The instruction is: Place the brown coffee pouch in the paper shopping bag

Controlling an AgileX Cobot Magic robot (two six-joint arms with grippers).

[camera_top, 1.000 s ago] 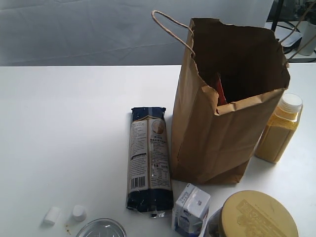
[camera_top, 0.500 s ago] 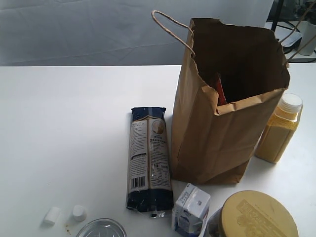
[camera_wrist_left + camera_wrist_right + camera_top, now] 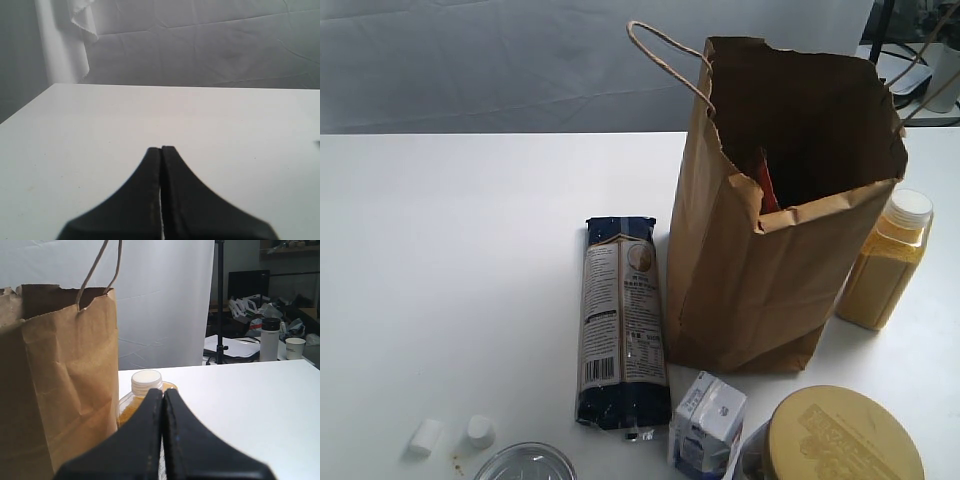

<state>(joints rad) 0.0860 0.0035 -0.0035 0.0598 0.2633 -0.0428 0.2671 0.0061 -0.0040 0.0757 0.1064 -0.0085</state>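
Note:
The paper shopping bag (image 3: 760, 280) stands upright at the right of the table with its ragged mouth open. Inside it, just behind the front rim, shows an orange-red sliver (image 3: 766, 183), most likely the label of the brown coffee pouch; the pouch's brown body is hidden in the bag. Neither arm appears in the exterior view. My left gripper (image 3: 161, 148) is shut and empty over bare white table. My right gripper (image 3: 163, 391) is shut and empty too, with the bag (image 3: 55, 380) beside it.
A dark-blue noodle packet (image 3: 620, 320) lies left of the bag. A yellow-filled bottle (image 3: 885, 265) stands to its right, also the bottle (image 3: 146, 386) beyond my right fingertips. Along the front edge: small carton (image 3: 707, 422), wooden-lidded jar (image 3: 840, 440), glass rim (image 3: 525, 463), two white caps (image 3: 450, 435).

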